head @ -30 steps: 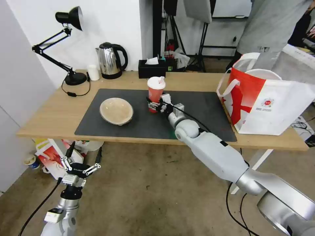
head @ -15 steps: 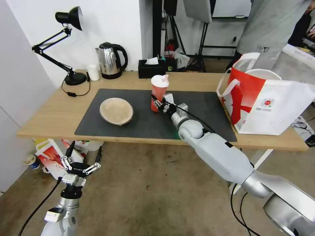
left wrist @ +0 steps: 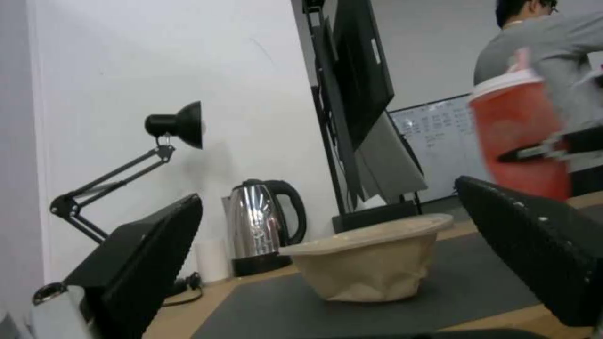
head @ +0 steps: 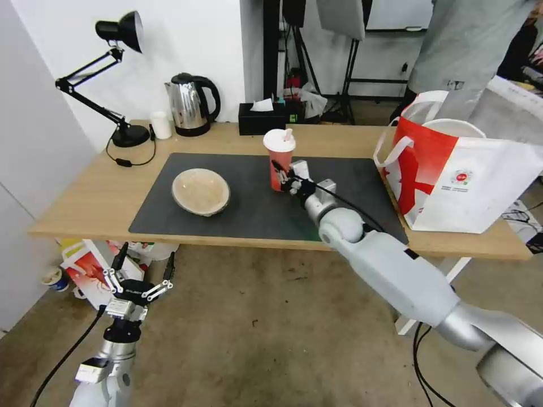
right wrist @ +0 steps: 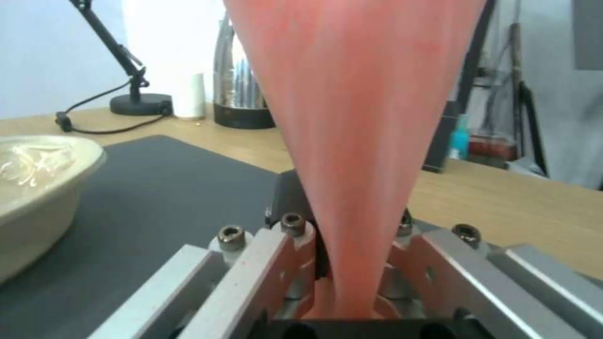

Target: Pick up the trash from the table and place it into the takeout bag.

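Head view: right end effector [head: 283, 178] grips red drink cup [head: 279, 158] low, above the counter [head: 102, 198] mat. Top-heavy; may tip before reaching takeout bag [head: 452, 175] to its right.

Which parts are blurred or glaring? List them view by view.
Right wrist view: the red cup, held in the right gripper, sits so close that it is a soft, featureless blur; the kettle behind is soft too. Left wrist view: the cup is smeared, the beige bowl fairly crisp. Head view: even light, bright reflections on the kettle.
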Tool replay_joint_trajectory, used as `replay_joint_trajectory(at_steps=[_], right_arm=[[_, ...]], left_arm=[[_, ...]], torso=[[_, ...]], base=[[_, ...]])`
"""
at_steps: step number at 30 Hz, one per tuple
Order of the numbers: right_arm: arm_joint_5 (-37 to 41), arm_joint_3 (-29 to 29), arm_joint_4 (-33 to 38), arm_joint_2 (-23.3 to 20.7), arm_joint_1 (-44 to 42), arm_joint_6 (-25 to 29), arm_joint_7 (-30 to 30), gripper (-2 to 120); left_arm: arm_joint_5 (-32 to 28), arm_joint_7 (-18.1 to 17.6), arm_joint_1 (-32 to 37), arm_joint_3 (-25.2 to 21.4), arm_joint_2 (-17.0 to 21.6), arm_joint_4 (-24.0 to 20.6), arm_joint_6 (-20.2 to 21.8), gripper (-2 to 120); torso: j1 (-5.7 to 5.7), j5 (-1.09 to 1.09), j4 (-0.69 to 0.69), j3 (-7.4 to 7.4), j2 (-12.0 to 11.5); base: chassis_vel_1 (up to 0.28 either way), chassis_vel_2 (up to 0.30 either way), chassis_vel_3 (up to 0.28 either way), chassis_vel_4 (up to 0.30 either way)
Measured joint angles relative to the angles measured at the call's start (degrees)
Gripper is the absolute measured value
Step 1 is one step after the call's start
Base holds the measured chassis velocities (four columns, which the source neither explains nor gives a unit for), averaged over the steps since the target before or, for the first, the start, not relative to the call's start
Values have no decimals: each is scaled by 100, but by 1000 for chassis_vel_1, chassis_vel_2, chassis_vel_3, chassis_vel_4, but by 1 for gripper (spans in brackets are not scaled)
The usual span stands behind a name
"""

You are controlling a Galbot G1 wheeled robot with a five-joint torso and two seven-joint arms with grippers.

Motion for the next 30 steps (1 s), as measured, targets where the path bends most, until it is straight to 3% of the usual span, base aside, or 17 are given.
replay_joint_trajectory(at_steps=[7,13,21,30], right_arm=[[52,555,808,-861,-739,22,19,3],[223,737,1255,-1236,-868,33,113,3],[743,921,1898,-1731,-289,-87,350,3],[1323,987,2081,-2372,349,-202,461,3]], left_arm=[[32,2,-49,78,1,62,4,100],[69,5,-65,118,1,62,14,100],[75,13,-12,153,-3,15,17,100],[34,10,12,136,-4,-106,31,100]], torso=[[0,-3,-1,0,0],[0,-2,1,-1,0],[0,-3,2,0,0],[0,0,0,0,-1]], base=[[0,0,0,0],[0,0,0,0],[0,0,0,0],[0,0,0,0]])
